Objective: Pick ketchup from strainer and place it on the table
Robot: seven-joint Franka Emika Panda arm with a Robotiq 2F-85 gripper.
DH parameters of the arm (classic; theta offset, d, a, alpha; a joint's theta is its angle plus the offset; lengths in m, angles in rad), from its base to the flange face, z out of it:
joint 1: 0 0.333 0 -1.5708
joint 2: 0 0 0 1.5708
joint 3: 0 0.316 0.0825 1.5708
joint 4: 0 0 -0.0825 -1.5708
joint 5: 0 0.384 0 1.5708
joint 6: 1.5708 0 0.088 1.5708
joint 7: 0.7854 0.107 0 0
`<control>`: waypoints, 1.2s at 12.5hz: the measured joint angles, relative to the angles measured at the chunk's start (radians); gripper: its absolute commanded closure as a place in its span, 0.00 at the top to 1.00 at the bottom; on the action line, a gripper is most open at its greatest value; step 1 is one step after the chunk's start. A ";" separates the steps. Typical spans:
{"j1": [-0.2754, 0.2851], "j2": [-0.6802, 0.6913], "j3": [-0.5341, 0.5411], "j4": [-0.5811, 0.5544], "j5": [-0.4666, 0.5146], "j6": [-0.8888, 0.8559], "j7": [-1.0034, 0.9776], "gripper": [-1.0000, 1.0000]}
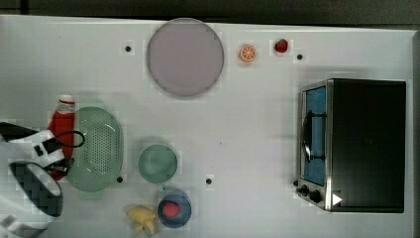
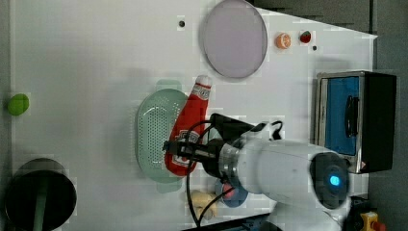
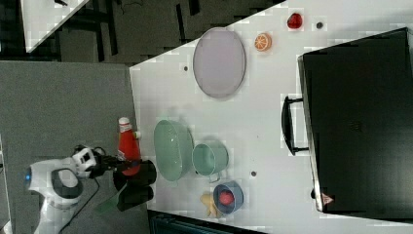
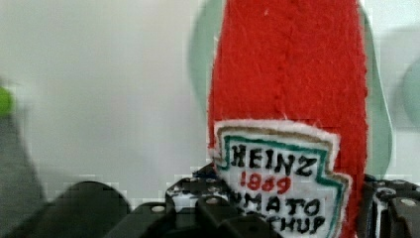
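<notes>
My gripper [image 2: 180, 149] is shut on the ketchup [image 2: 190, 125], a red bottle with a white cap, and grips it at the label. The wrist view has the ketchup [image 4: 287, 99] between the two fingers [image 4: 396, 203], label facing the camera. The bottle hangs raised off the pale green strainer [image 1: 96, 148]. In the top view the ketchup [image 1: 63, 121] shows at the strainer's left rim. In the left view it overlaps the right rim of the strainer [image 2: 151, 134]. The strainer's bowl holds nothing. The white table [image 1: 247, 124] lies all around it.
A teal bowl [image 1: 157, 163] stands beside the strainer, with a blue bowl [image 1: 173, 209] holding a red fruit and a banana [image 1: 142, 219] near the edge. Farther off are a grey-lilac plate [image 1: 184, 57], an orange slice [image 1: 247, 53], a strawberry [image 1: 281, 45] and a toaster oven [image 1: 356, 144].
</notes>
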State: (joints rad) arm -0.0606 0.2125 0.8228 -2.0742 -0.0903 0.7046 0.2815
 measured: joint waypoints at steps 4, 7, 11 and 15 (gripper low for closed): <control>-0.016 -0.016 -0.032 0.150 -0.008 -0.233 -0.045 0.60; -0.045 -0.013 -0.132 0.229 0.002 -0.313 -0.122 0.60; -0.117 -0.014 -0.302 0.238 -0.009 -0.331 -0.252 0.60; -0.186 -0.012 -0.496 0.220 -0.001 -0.333 -0.462 0.60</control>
State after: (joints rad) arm -0.2467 0.2002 0.3264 -1.8545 -0.0917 0.3713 -0.1809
